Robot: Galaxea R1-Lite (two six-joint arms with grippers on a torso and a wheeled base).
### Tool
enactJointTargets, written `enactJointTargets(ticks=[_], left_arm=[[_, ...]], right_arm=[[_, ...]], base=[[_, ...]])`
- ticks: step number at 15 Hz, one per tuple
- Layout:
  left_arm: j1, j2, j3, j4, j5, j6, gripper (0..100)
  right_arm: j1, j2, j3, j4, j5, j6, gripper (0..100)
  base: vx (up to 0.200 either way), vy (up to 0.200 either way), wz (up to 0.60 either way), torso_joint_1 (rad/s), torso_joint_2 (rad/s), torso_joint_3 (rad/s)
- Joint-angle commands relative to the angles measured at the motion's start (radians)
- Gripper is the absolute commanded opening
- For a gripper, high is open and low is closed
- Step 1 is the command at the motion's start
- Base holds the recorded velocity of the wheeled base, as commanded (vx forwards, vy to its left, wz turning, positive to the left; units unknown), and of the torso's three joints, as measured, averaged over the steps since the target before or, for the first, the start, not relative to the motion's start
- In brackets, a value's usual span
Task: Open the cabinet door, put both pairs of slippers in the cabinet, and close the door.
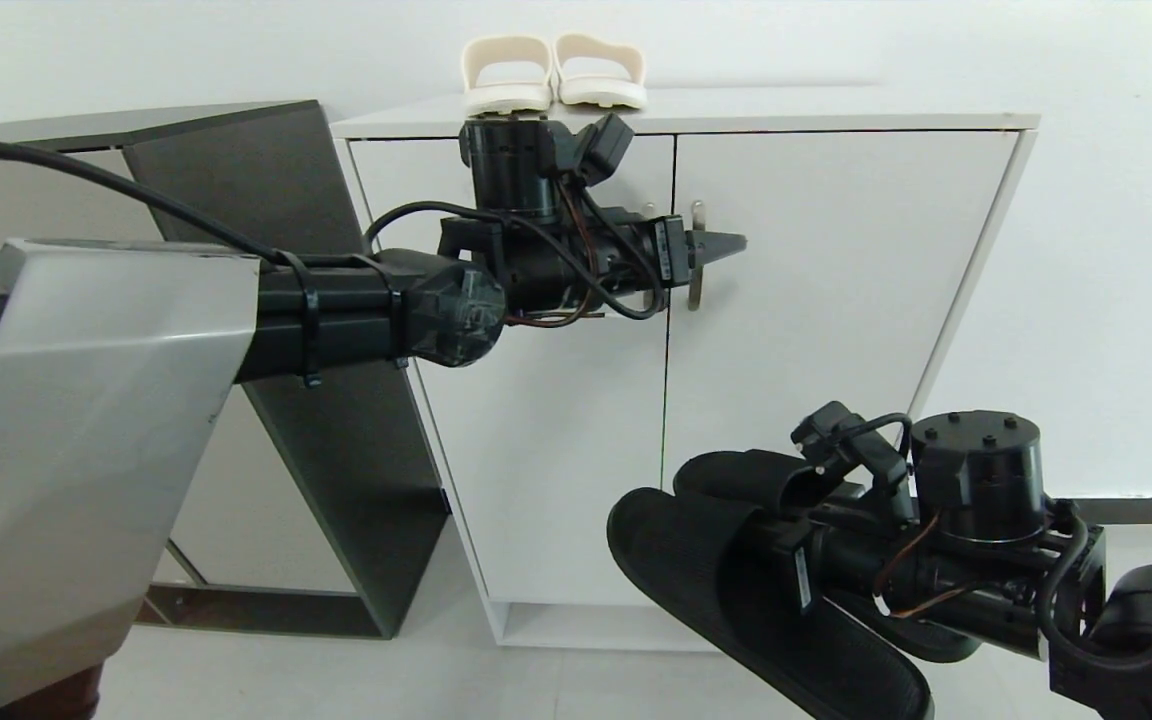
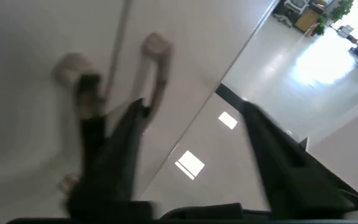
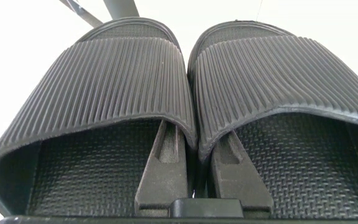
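My left gripper [image 1: 721, 244], jaws spread, sits at the right door's handle [image 1: 697, 290] on the closed white cabinet [image 1: 836, 300]. My right gripper [image 3: 196, 142] hangs low before the cabinet, jaws pinching the black slippers [image 1: 736, 560] together by their inner straps. The cream slippers [image 1: 554, 72] rest on the cabinet's top.

Head camera faces cabinet [image 1: 836, 300], wrists close — handles [image 1: 697, 290] shared

White wall [image 1: 1116, 300] is seen behind, plain, with a dark baseboard [image 1: 1151, 509] along its foot at right. Pale floor [image 1: 336, 680] is seen below. A dark grey slant-sided unit [image 1: 266, 190] is stood at left against the wall. In the left wrist view, bright light patches [image 2: 190, 165] are reflected on glossy floor; blurred greenery [image 2: 344, 11] is seen far off.
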Motion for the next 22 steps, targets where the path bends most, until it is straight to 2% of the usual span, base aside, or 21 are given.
enactJointTargets(ticks=[1,3,7,11,16,18,20,22], left_arm=[[-0.010,-0.015,0.016,0.003,-0.006,-0.001,0],[-0.022,-0.035,0.048,0.004,-0.006,-0.001,0],[-0.060,-0.143,0.214,-0.016,-0.011,0.001,0],[-0.090,-0.220,0.392,-0.137,-0.009,0.001,0],[-0.088,-0.354,0.662,-0.290,-0.008,-0.001,0],[-0.057,-0.364,0.676,-0.340,-0.005,-0.012,0],[-0.022,-0.358,0.657,-0.340,-0.012,-0.016,0],[0.006,-0.308,0.591,-0.341,-0.012,-0.033,0]], right_arm=[[0.000,-0.002,0.005,-0.002,0.002,0.000,0],[0.000,-0.004,0.009,-0.002,0.027,0.000,0],[0.000,-0.041,0.047,0.001,0.100,-0.006,0],[0.000,-0.041,0.063,0.019,0.114,-0.023,0],[0.000,-0.033,0.063,0.032,0.116,-0.023,0],[0.000,-0.025,0.063,0.030,0.116,-0.022,0],[0.000,-0.022,0.063,0.030,0.116,-0.022,0],[0.000,-0.022,0.063,0.030,0.116,-0.022,0]], base=[[0.000,0.000,0.00,0.000,0.00,0.000],[0.000,0.000,0.00,0.000,0.00,0.000],[0.000,0.000,0.00,0.000,0.00,0.000],[0.000,0.000,0.00,0.000,0.00,0.000],[0.000,0.000,0.00,0.000,0.00,0.000],[0.000,0.000,0.00,0.000,0.00,0.000],[0.000,0.000,0.00,0.000,0.00,0.000],[0.000,0.000,0.00,0.000,0.00,0.000]])
